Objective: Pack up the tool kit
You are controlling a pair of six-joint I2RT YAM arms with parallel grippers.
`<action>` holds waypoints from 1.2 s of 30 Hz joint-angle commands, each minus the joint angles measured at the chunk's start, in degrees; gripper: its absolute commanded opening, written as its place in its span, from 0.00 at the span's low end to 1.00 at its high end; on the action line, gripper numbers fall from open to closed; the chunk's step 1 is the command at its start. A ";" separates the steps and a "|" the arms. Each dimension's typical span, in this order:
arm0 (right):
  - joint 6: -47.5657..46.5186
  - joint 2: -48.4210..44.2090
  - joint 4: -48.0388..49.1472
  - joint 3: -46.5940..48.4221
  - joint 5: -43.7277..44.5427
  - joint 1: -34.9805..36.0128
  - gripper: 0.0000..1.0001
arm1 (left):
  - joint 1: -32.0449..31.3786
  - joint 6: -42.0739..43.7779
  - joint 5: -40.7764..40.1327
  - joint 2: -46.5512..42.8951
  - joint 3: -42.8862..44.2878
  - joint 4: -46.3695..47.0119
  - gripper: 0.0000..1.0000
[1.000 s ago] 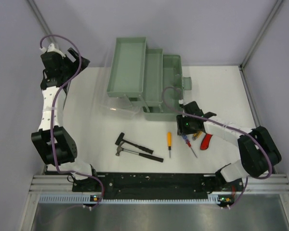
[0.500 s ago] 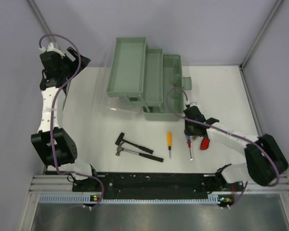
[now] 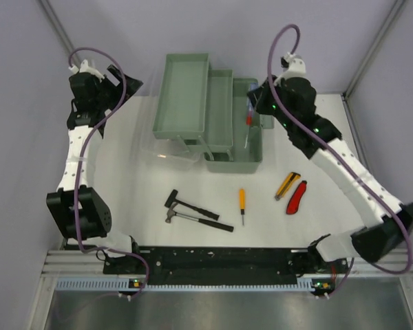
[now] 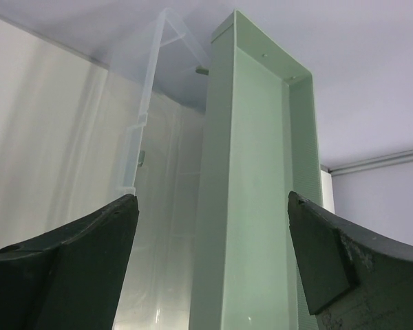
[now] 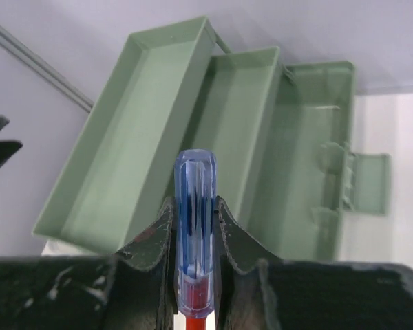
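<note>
Gripping a blue-handled screwdriver (image 5: 194, 172), the right pincer (image 5: 194, 212) hangs above the toolbox (image 3: 193, 89); the left pincer (image 4: 212, 230) gapes, released, beside it.

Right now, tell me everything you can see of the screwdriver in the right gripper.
The screwdriver has a translucent blue, faceted handle, plastic by its look, with a red section below. The right gripper is shut on the handle, one finger on each side. In the top view it is held above the base compartment of the open toolbox; its tip is too small to make out.
</note>
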 commanded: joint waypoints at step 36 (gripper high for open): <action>-12.75 -1.79 -2.04 -20.05 -10.03 2.41 0.77 | 0.19 8.40 -0.97 -12.72 -4.34 -12.73 0.92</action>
